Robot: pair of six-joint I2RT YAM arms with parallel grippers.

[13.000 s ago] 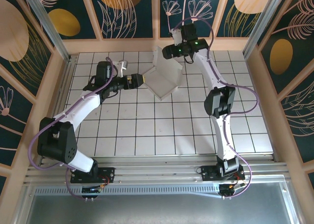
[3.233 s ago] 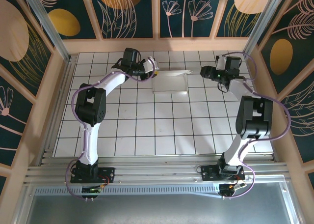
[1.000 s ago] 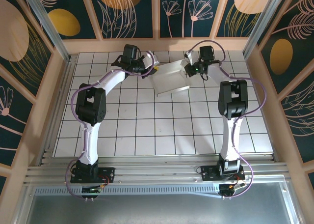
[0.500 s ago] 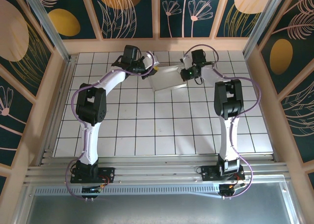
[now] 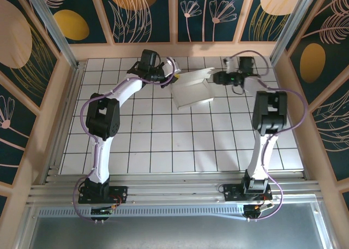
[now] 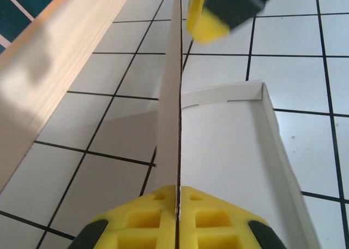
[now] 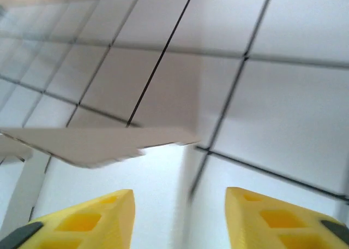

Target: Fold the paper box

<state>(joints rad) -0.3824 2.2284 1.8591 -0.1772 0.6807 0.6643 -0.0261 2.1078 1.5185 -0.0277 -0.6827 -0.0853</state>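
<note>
Though patterned walls hem it on three sides, table point(image 5: 163, 150): flat floor of glossy white square tiles with thin dark grout lines.
Walls point(image 5: 136, 14): dark teal panels with gold ovals and pale line-drawn leaves, set in light wooden frames.
Wooden ledge point(image 6: 54, 69): smooth pale wood along the far edge of the tiles, sharp in the left wrist view.
Arms: white jointed links with black joints and looping purple cables, both reaching to the far side of the table.
Paper box point(image 5: 192, 90) point(image 6: 229, 150) point(image 7: 98, 145): thin, matte white cardboard, a shallow rectangular tray with low folded side walls, open side up. It lies on the far tiles between the two grippers. Its long axis runs left to right, the right end turned slightly toward the far wall. One flap stands up along the far long side.
Left gripper point(image 5: 168, 79) point(image 6: 177, 219): yellow ribbed pads pressed together on the edge of the upright flap, at the box's left end.
Right gripper point(image 5: 218, 77) point(image 7: 180, 216): yellow fingers spread with nothing between them, just beside the box's right end; its wrist view is blurred.
Yellow-and-black piece point(image 6: 218, 9): blurred, cut off by the top edge, next to the flap's far end; it belongs to the right gripper.
</note>
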